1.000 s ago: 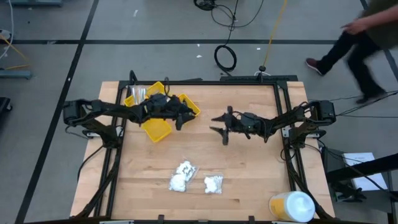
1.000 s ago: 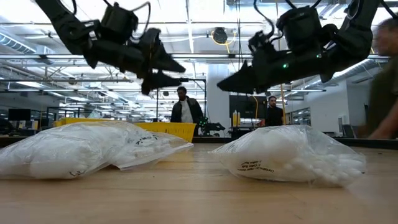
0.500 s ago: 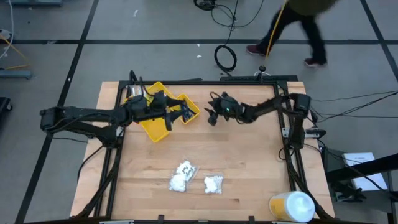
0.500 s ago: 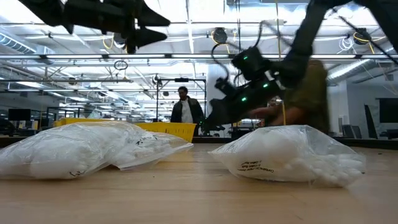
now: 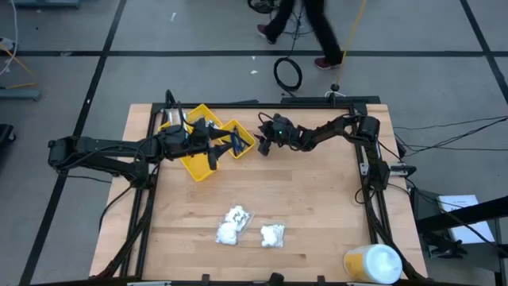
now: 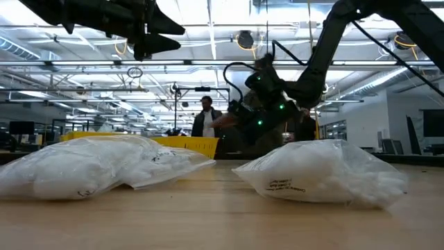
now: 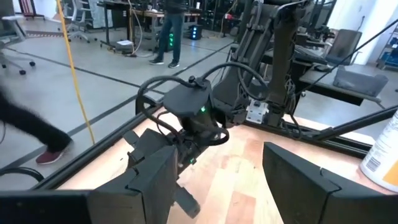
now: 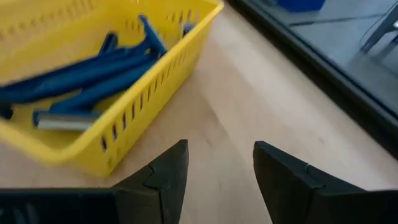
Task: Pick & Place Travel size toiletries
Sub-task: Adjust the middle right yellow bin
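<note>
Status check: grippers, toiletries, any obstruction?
Left gripper jaws open, empty, above yellow tray. Right gripper jaws open, empty, beside tray. Blue sticks in tray; two bags on table. Nothing blocking.

L tool open, empty, R tool open, tips facing

My wooden table carries a yellow tray near its far left corner and a large white-and-yellow round container at its near right corner. Beyond the far edge, a coiled black cable lies on the grey floor, where a person walks past.
</note>
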You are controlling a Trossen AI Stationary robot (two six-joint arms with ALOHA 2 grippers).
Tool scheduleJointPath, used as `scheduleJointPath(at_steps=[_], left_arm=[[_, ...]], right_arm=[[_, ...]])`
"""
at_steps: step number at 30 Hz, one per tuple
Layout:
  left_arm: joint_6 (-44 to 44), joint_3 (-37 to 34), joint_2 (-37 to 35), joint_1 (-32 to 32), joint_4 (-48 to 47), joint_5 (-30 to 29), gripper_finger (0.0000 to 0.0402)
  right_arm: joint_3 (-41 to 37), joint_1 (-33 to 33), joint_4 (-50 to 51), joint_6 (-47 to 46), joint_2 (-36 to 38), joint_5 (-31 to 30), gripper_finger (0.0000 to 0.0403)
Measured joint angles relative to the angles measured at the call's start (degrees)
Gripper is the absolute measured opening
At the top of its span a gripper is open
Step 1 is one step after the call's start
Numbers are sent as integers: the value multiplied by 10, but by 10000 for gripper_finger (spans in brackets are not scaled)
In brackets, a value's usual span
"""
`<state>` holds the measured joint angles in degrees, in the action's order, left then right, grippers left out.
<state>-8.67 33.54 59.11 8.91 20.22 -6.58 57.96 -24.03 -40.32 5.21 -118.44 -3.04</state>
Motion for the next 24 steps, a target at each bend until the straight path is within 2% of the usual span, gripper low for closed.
scheduleJointPath(at_steps=[6, 11, 16, 24], left_arm=[[0, 0, 0, 1, -9, -12, 234], [0, 0, 0, 1, -8, -15, 234], [0, 0, 0, 1, -8, -16, 234], [-1, 0, 0, 1, -9, -16, 234]], right_arm=[[0, 8, 48, 20, 27, 75, 168], [-1, 27, 28, 36, 31, 82, 160], [-1, 47, -1, 47, 31, 122, 160], [-1, 58, -18, 49, 31, 120, 160]])
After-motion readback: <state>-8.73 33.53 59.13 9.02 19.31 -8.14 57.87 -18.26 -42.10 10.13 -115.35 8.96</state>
